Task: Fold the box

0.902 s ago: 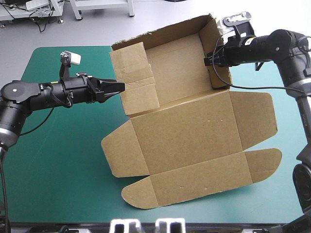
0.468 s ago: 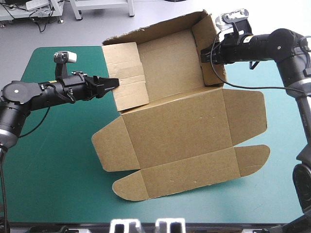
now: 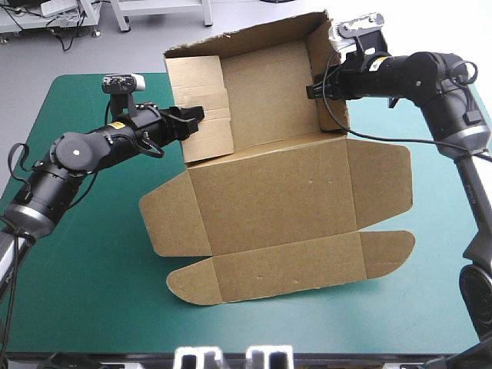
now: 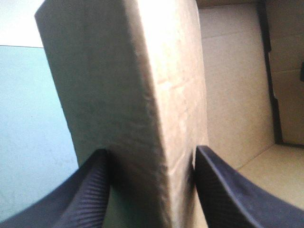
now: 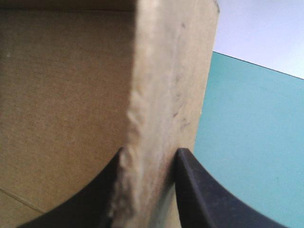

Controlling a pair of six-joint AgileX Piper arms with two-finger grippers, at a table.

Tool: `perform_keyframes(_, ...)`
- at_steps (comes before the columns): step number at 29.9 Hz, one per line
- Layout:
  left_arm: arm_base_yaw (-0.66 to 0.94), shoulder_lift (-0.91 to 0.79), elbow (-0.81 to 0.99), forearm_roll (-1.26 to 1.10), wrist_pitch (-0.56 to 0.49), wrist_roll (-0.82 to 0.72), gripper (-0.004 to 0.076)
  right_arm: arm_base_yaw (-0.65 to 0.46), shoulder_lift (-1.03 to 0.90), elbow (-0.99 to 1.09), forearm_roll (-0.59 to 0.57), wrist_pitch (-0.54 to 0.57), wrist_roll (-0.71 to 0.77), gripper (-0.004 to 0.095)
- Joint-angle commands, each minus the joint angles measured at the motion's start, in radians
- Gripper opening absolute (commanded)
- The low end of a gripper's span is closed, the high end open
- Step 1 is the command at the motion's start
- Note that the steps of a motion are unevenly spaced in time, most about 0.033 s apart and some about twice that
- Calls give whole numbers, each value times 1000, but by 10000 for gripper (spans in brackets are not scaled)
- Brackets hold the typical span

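Pinching one raised side wall, the right gripper holds the brown box's tray above the table, the left gripper (image 3: 196, 120) open around the other wall — tray walls stand; lid (image 3: 273, 196) and flaps (image 3: 384, 254) lie flat, unfolded.

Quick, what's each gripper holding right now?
Left gripper: nothing yet, part open around the box's left wall.
Right gripper: shut on the box, clamping its right wall.

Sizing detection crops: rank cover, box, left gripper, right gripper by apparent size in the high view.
1. Teal-green cover, by outline.
2. Box, hiding much of it.
3. Left gripper and right gripper: both small, partly hidden by the box; too alike to rank.
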Motion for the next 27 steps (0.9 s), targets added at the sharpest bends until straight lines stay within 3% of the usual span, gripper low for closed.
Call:
perform_keyframes(1, -53, 3, -33, 2, -92, -92, 337, 67, -34, -29, -25, -53, 76, -22)
perform_keyframes(8, -97, 72, -33, 87, -111, -127, 219, 148, 27, -29, -118, 27, 128, -23)
perform_keyframes(15, -97, 85, -33, 133, -130, -136, -2, 207, 86, -29, -96, 35, 126, -23)
perform_keyframes(19, -97, 85, -33, 202, -83, -140, -10, 209, 114, -29, -100, 89, 124, -22)
perform_keyframes(22, -97, 92, -33, 303, -28, -224, -10, 209, 126, -29, -174, 153, 161, -22)
perform_keyframes(27, -97, 162, -35, 495, 143, -373, -10, 209, 156, -29, -295, 321, 190, -23)
